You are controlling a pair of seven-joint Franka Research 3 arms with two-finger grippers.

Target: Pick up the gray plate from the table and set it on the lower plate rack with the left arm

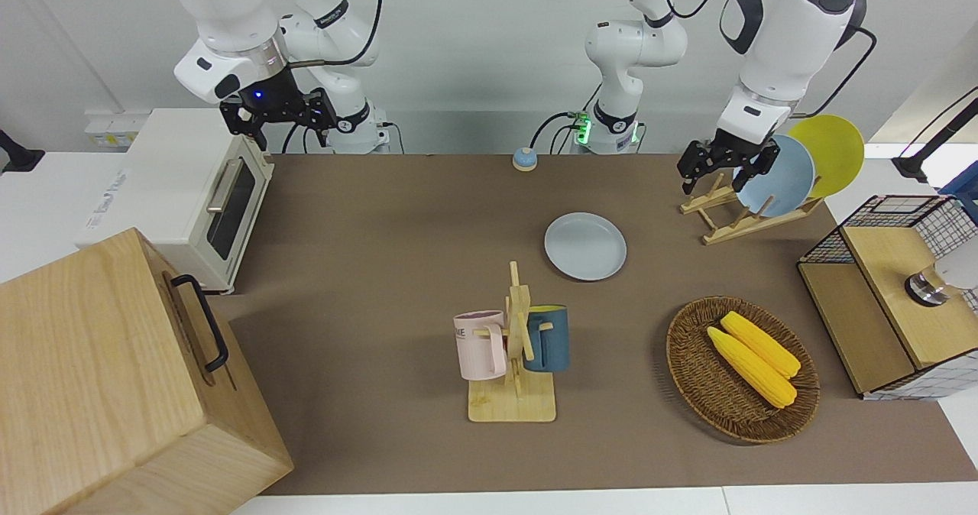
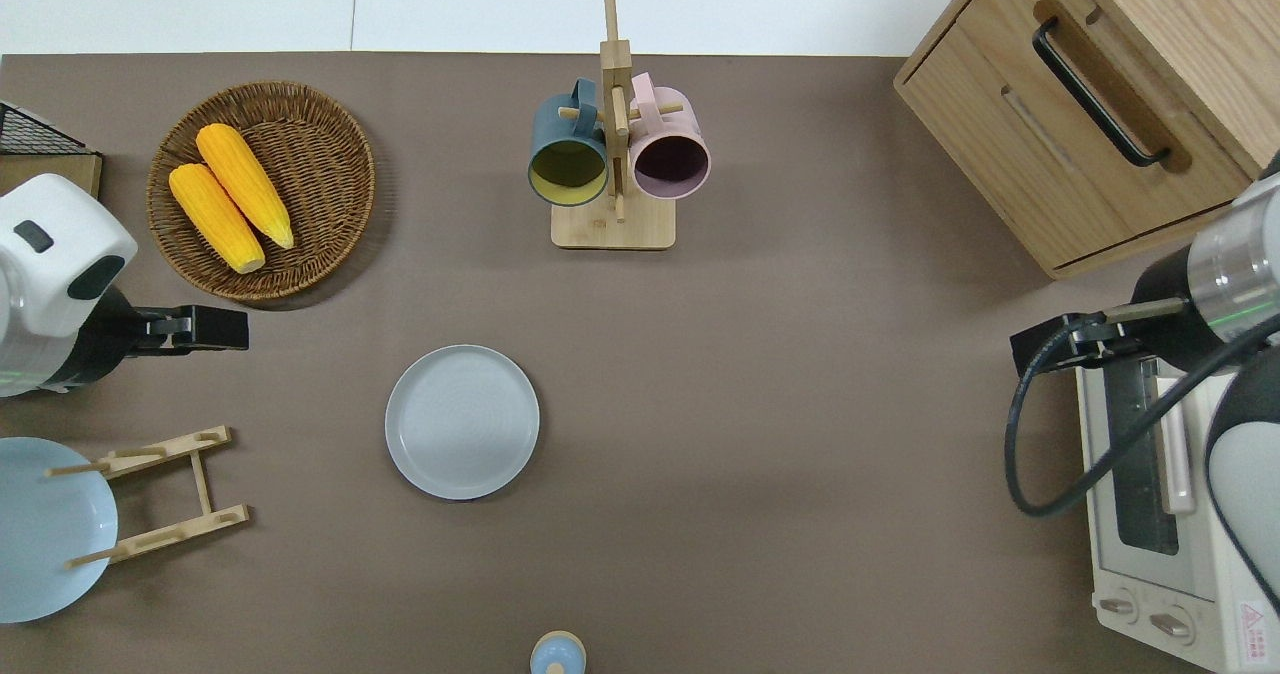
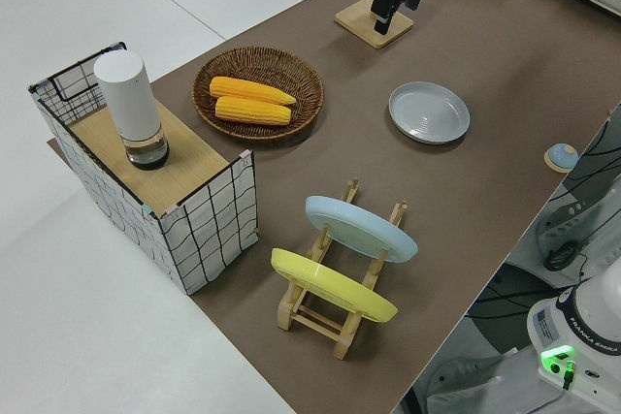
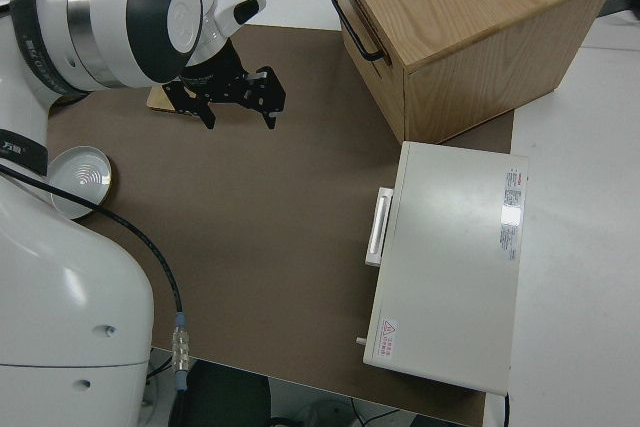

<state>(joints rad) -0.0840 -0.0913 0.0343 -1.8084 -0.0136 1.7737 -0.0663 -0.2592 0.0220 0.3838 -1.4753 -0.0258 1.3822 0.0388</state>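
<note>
Front view: the left gripper (image 1: 722, 168) hangs empty, fingers apparently spread, though the angle is poor. The lower plate rack (image 1: 745, 213) sits just below it. The gray plate (image 1: 585, 245) lies flat toward the table's middle, well apart from it.

Overhead view: the gripper (image 2: 238, 329) is over bare brown mat (image 2: 800, 404), the plate (image 2: 462, 421) untouched. Judged step: approach under way. Next move calls for travel to the plate's rim and a descent.

Left side view: open floor beside the mat. Right arm parked.
</note>
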